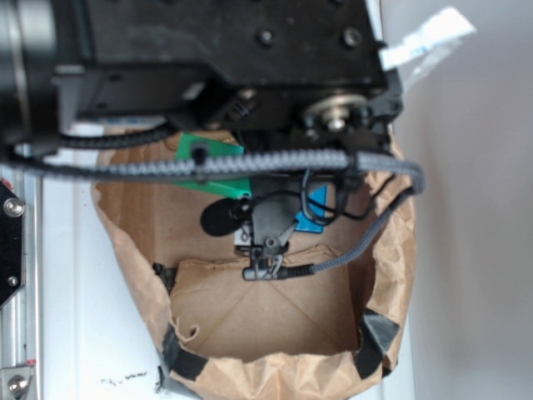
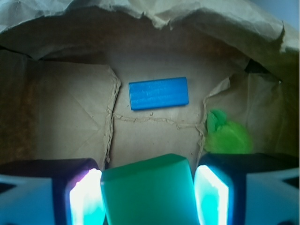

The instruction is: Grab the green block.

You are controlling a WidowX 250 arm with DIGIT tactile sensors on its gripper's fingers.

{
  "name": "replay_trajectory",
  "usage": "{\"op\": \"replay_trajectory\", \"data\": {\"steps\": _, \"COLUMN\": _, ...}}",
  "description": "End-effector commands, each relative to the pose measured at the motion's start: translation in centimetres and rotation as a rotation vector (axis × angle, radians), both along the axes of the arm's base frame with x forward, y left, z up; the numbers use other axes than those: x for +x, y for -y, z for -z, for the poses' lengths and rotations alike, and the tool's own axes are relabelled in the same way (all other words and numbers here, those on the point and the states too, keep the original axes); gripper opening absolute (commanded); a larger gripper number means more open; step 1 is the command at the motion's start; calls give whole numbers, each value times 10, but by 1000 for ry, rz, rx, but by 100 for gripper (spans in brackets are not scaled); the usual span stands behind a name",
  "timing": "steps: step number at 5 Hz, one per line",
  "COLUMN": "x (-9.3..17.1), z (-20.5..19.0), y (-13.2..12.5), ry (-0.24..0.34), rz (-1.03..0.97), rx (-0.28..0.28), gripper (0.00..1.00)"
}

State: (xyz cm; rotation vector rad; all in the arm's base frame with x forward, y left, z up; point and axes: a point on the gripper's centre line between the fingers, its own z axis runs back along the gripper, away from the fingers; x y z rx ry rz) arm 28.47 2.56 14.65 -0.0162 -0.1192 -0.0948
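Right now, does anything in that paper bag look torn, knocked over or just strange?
The brown paper bag is crumpled, its rim ragged and patched with dark tape. Inside nothing is spilled: the blue block lies flat, a fuzzy lime-green plush toy sits beside it, and the green block sits between the tool's fingers.

Green block sits right between the gripper fingers, both pads touching its sides. Blue block lies flat beyond it on the paper bag floor, fuzzy lime plush off to the blue block's lower right.
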Motion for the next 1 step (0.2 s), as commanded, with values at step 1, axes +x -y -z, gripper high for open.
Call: {"op": "replay_trajectory", "data": {"steps": 1, "x": 2, "z": -25, "y": 14, "ry": 79, "rz": 13, "rx": 26, "gripper": 0}}
